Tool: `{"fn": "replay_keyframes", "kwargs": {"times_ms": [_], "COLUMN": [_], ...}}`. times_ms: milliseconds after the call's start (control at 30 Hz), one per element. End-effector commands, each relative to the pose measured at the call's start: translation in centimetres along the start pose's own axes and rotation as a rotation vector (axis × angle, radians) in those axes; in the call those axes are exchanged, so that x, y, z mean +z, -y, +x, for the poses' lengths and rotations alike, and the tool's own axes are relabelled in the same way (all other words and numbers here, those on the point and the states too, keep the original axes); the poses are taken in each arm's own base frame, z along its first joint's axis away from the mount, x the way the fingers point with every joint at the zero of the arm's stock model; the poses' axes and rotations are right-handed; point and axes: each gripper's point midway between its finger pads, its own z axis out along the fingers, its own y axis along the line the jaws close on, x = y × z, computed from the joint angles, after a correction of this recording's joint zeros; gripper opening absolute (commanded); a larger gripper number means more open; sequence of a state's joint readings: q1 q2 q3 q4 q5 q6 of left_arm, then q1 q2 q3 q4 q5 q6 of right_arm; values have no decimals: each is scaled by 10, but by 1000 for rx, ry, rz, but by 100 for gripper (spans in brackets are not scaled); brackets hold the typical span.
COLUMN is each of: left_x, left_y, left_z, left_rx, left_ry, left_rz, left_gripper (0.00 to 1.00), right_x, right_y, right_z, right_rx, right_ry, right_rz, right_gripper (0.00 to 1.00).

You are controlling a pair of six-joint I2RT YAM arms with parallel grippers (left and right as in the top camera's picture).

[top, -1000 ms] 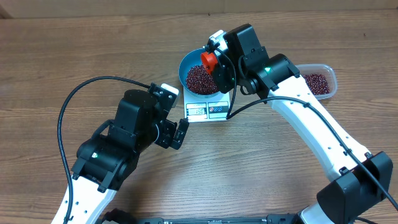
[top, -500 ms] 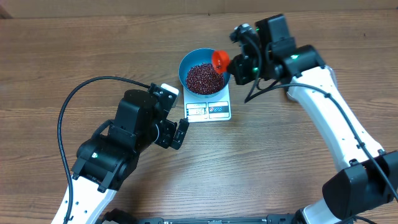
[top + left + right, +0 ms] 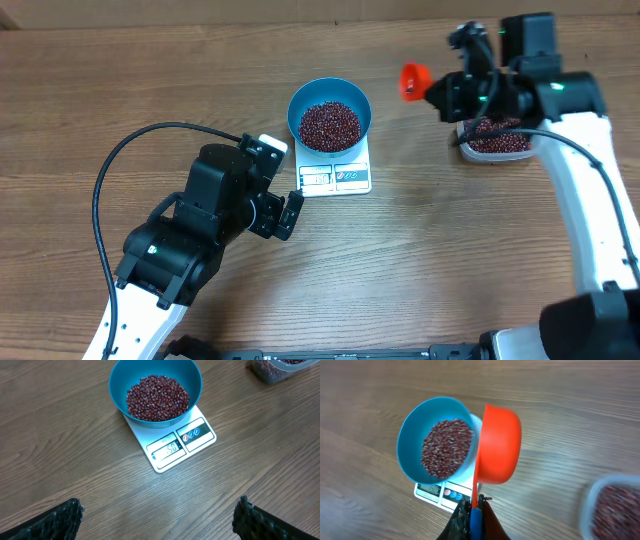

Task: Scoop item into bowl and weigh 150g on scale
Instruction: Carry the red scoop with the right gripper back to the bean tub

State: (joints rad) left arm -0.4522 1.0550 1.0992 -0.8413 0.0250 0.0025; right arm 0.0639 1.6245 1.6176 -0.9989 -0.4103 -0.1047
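The blue bowl (image 3: 330, 93) stands on the white scale (image 3: 336, 178) and holds a heap of dark red beans (image 3: 330, 125). My right gripper (image 3: 447, 95) is shut on the blue handle of an orange-red scoop (image 3: 413, 80), which hangs above the table to the right of the bowl, turned on its side. In the right wrist view the scoop (image 3: 497, 445) shows its outer side next to the bowl (image 3: 410, 435); its inside is hidden. My left gripper (image 3: 290, 215) rests open near the scale's front left, and its fingers (image 3: 55, 522) have only bare table between them.
A clear plastic container (image 3: 497, 143) of the same beans sits at the right, partly under my right arm. A black cable (image 3: 110, 165) loops over the table left of my left arm. The scale's display (image 3: 167, 450) faces the left wrist camera.
My right arm has swung right with the scoop, from over the bowl to beside the clear container. The left arm has not moved.
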Motion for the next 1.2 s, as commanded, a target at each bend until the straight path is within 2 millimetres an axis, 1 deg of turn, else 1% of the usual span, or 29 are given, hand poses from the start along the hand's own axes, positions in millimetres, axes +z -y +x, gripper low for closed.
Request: {"fn": "replay_keyframes", "kwargs": {"times_ms": [0,133,333,567,867,1033,1167], "left_x": [2,2,2,2,2,2,2], "left_y": [1,1,1,1,1,1,1], "left_z": [1,1,1,1,1,1,1], "left_rx": [-1,-1,-1,-1,-1,-1,-1], "left_ry": [-6,-6,-6,-6,-6,-6,-6], "left_rz": [-2,-2,-2,-2,-2,-2,-2], "left_gripper": [100,100,100,99,99,99,100], "right_x": [-29,-39,-51,-70,-71,-80,-78], "right_y": [20,46,75,119,121,133,128], "right_z": [-2,9,10,20,31,35,47], "right_rx": [23,73,120,134,-39,-41,-37], "right_ry": [37,10,25,-3,-96,-124,-176], "right_rz": [104,186,252,498,510,596,583], "right_gripper": [4,4,4,4,5,4,4]}}
